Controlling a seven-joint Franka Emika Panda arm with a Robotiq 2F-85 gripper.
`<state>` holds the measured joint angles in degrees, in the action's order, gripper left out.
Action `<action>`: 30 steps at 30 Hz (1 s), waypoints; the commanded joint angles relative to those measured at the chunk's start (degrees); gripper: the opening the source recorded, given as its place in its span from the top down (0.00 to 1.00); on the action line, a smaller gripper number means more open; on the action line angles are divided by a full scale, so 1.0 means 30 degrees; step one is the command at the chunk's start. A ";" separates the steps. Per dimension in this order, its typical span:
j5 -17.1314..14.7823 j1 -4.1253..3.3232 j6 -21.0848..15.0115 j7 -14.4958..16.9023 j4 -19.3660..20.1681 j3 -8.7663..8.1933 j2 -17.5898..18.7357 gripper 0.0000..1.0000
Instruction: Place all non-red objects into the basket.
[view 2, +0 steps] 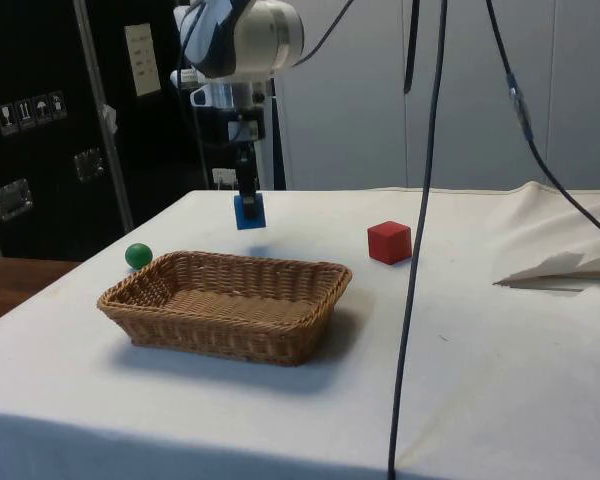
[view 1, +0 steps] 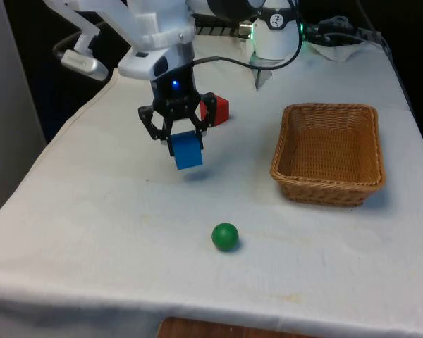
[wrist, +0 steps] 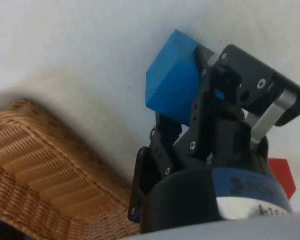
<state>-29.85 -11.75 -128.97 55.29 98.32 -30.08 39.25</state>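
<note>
Blue cube aloft, green ball on cloth.

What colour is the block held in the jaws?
Blue. The block shows best in the front view, clamped by the gripper and lifted clear of the cloth.

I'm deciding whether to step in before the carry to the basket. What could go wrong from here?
1. The blue block hangs tilted in the gripper, above the cloth; it might slip during the move to the basket.
2. The red cube sits just behind the gripper; a swing could nudge it.
3. The green ball lies loose on the cloth and may roll when grasped.
</note>
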 commanded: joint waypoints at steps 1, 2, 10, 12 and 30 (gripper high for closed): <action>0.0115 -0.0153 0.0076 -0.0267 0.0153 -0.0153 -0.0191 1.00; 0.0000 -0.0019 0.0095 -0.0095 0.0019 -0.0019 -0.0095 1.00; 0.0134 -0.0210 0.0821 -0.1261 0.0153 -0.0363 -0.0993 1.00; 0.0153 -0.0210 0.0974 -0.1509 0.0134 -0.0401 -0.1165 1.00; 0.0592 -0.0573 0.2235 -0.3648 0.0172 -0.0764 -0.2731 1.00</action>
<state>-28.76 -12.89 -122.27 45.03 98.38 -31.86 31.46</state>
